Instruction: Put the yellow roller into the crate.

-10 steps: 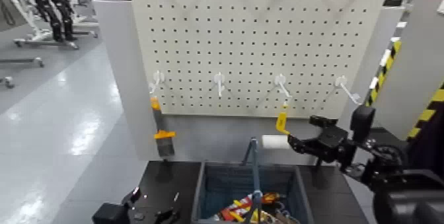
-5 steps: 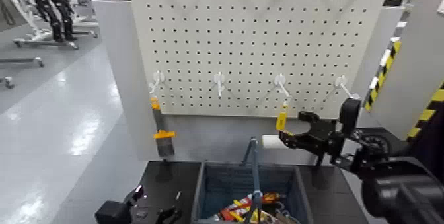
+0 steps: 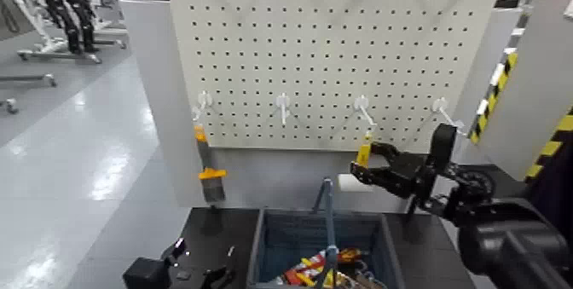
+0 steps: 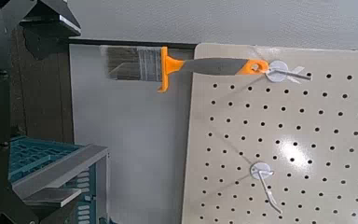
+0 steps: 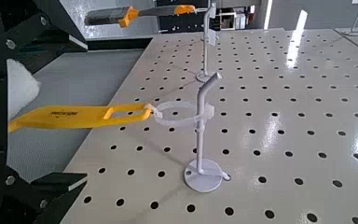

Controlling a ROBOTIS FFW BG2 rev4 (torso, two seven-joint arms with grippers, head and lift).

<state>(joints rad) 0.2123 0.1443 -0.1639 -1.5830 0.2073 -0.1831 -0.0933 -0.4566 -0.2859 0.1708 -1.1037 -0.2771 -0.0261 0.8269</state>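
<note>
A brush point(image 3: 211, 173) hangs at left, the left claw point(image 3: 194, 279) waits low beside the crate point(image 3: 259, 254), and that bin already holds other tools. The yellow roller point(image 3: 364, 154) still hangs from its hook point(image 3: 363, 110), the crate trip yet to be made, as the right claw point(image 3: 367, 163), its jaws partly spread around the handle, appears to be closing in without a firm grip.

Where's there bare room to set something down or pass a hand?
Set-down: dark table strip right of the crate. Hand: pegboard face above the hooks. Crowded: crate interior, and around the hanging yellow roller, where the right gripper reaches in.
</note>
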